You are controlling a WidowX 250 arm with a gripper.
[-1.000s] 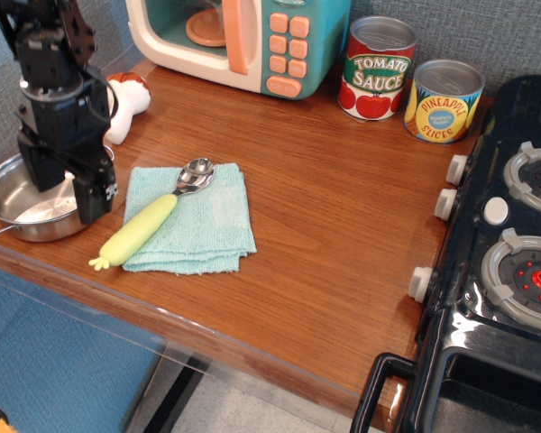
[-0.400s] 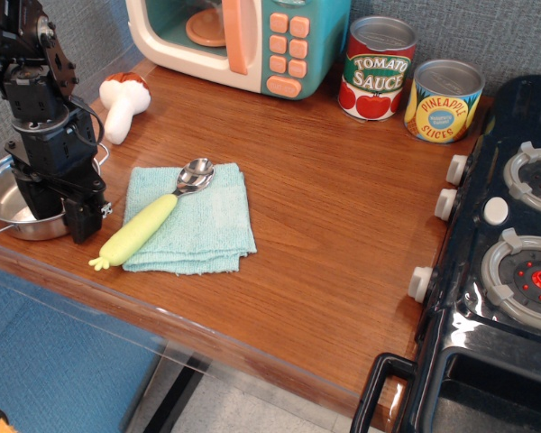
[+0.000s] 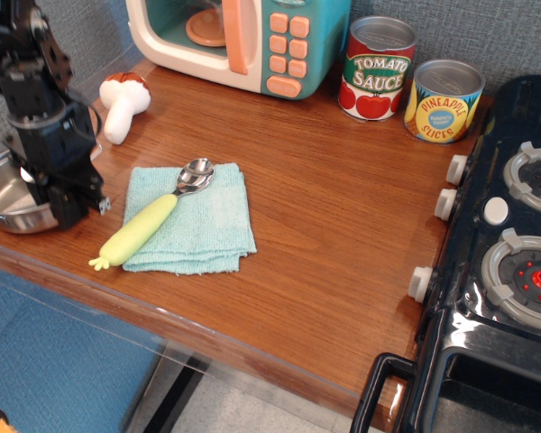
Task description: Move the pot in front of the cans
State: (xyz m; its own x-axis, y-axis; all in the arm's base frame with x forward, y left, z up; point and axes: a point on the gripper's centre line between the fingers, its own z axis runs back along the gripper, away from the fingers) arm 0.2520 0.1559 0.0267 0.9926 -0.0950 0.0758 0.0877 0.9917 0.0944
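Now the tool (image 3: 61, 206) has dropped onto the pot's (image 3: 9, 194) right rim, seemingly clamped; the pot has tilted left, well apart from the cans (image 3: 410, 83).

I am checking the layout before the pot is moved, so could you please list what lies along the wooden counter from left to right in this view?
Pot → gripper → toy mushroom → teal cloth carrying the yellow-handled spoon → Tomato Sauce can → Pineapple Slices can → toy stove.
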